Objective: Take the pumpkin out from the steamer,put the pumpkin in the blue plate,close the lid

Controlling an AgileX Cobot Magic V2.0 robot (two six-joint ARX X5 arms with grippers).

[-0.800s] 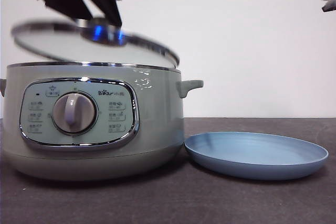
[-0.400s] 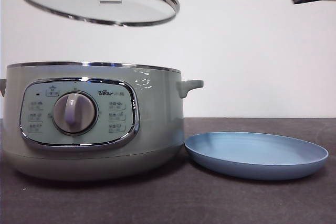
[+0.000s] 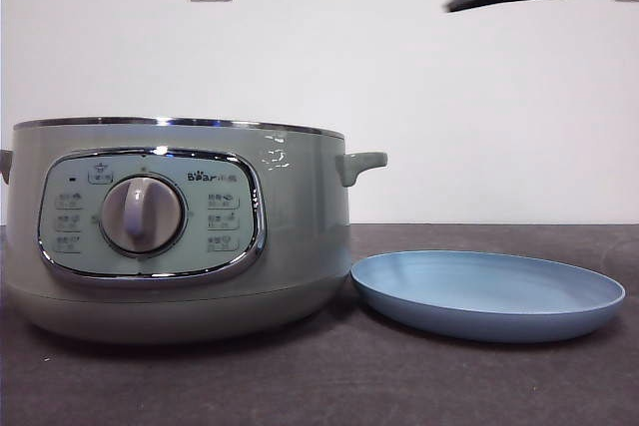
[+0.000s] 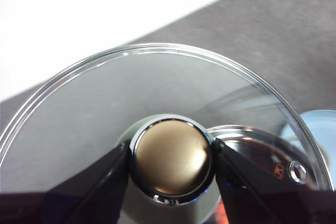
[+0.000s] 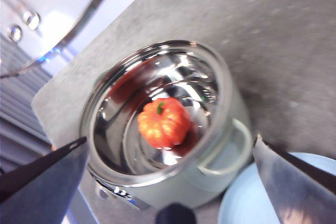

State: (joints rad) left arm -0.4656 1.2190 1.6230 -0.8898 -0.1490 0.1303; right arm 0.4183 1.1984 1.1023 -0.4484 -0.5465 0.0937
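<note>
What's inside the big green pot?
A little orange pumpkin sits in the middle of the pot, on its shiny metal floor, seen from above by the right gripper. From the front view, the pot's wall hides it. The left gripper holds the lid up high.

The steamer (image 3: 175, 231), pale sage-green with a chrome-framed panel and central dial, stands open on the counter. The pumpkin (image 5: 164, 123), orange-red and ribbed with a green stem, sits upright at the centre of the steamer's shiny inner pan. The blue plate (image 3: 488, 294) lies flat just beside the steamer's side handle. The lid (image 4: 157, 103), glass with a chrome rim, is raised high above the steamer.
</note>
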